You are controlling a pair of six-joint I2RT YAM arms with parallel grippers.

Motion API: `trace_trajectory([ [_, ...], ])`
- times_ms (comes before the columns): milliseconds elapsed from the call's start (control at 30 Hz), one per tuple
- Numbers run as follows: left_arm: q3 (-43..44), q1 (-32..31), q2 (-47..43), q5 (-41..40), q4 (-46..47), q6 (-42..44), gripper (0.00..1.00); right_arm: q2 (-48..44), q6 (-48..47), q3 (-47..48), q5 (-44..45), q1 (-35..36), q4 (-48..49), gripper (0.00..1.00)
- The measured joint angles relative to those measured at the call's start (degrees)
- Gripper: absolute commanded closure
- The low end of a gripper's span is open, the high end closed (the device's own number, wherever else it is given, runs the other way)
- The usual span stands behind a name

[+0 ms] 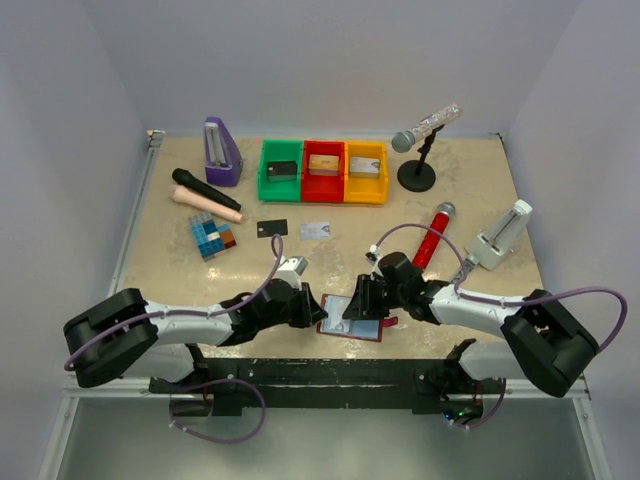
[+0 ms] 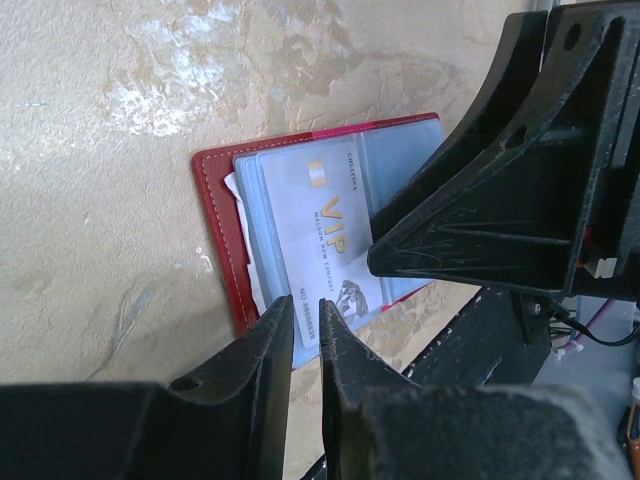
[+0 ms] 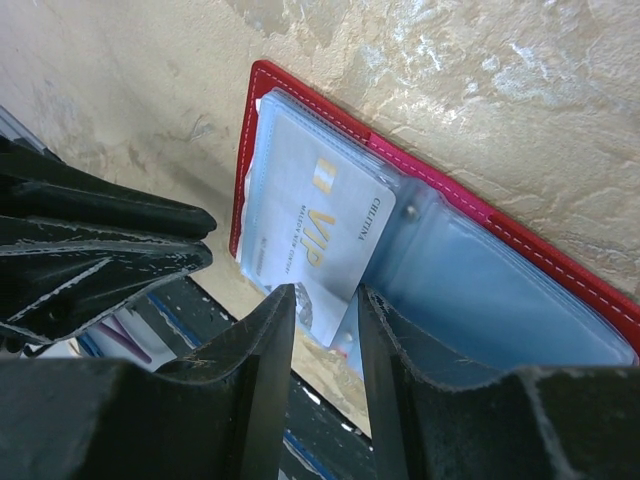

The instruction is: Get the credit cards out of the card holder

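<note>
The card holder (image 1: 368,328) lies open near the table's front edge, dark red with pale blue clear pockets. It also shows in the left wrist view (image 2: 215,230) and the right wrist view (image 3: 560,262). A silvery "VIP" credit card (image 2: 320,220) (image 3: 310,210) sits in its left pocket. A black card (image 1: 272,228) and a silvery card (image 1: 314,230) lie on the table farther back. My left gripper (image 1: 312,308) (image 2: 305,305) stands at the VIP card's near corner, jaws a narrow gap apart, nothing between them. My right gripper (image 1: 358,300) (image 3: 325,295) is open over the holder's middle.
Green (image 1: 280,170), red (image 1: 323,170) and yellow (image 1: 366,172) bins with cards stand at the back. A purple metronome (image 1: 222,152), a black microphone (image 1: 205,190), coloured blocks (image 1: 212,236), a red microphone (image 1: 432,235), a microphone stand (image 1: 418,175) and a white device (image 1: 503,235) surround the middle.
</note>
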Motion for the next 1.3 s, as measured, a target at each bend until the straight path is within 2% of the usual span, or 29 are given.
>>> trace_trajectory([
  [400,0.33,0.00,4.13,0.87,0.13,0.00,0.86,0.37,0.83,-0.44,-2.51,0.00,2.49,0.64],
  [700,-0.48,0.00,4.11,0.24,0.35,-1.09,0.89,4.39,3.69,-0.55,-4.52,-0.46,7.17,0.63],
  [1033,-4.22,-0.07,0.79,-1.57,1.84,-3.15,0.89,7.54,6.45,-0.81,-5.88,-0.55,11.76,0.62],
  [1300,-5.64,-0.07,-7.37,-4.02,-1.90,-3.21,0.86,8.48,7.17,-1.53,-6.51,-0.55,14.82,0.63],
])
